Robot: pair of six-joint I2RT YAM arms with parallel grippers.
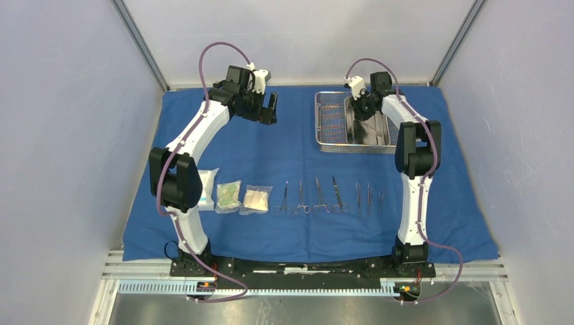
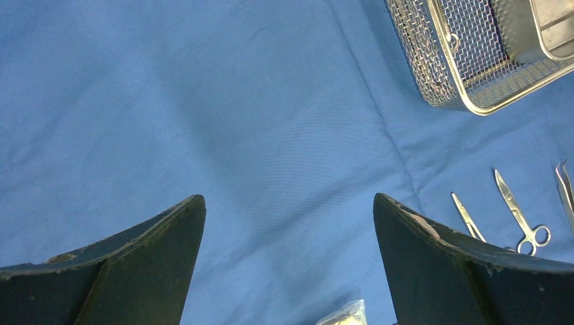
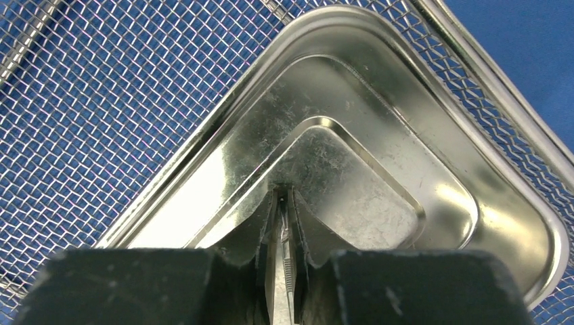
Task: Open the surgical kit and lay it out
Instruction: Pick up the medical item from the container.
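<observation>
The blue cloth wrap [image 1: 271, 156] lies spread flat over the table. The steel mesh tray [image 1: 330, 122] stands at the back right with its inner pan [image 1: 371, 132]. Three clear packets [image 1: 229, 195] and a row of slim metal instruments [image 1: 318, 196] lie across the cloth's front. My right gripper [image 3: 284, 198] reaches down into the pan [image 3: 379, 169], its jaws nearly together on a slim ribbed metal instrument [image 3: 288, 254]. My left gripper [image 2: 290, 203] hangs wide open over bare cloth at the back left, holding nothing.
In the left wrist view the mesh tray's corner [image 2: 440, 81] is at upper right, scissors [image 2: 520, 218] lie at right, and a packet's tip [image 2: 345, 315] shows below. Grey walls enclose the table on three sides.
</observation>
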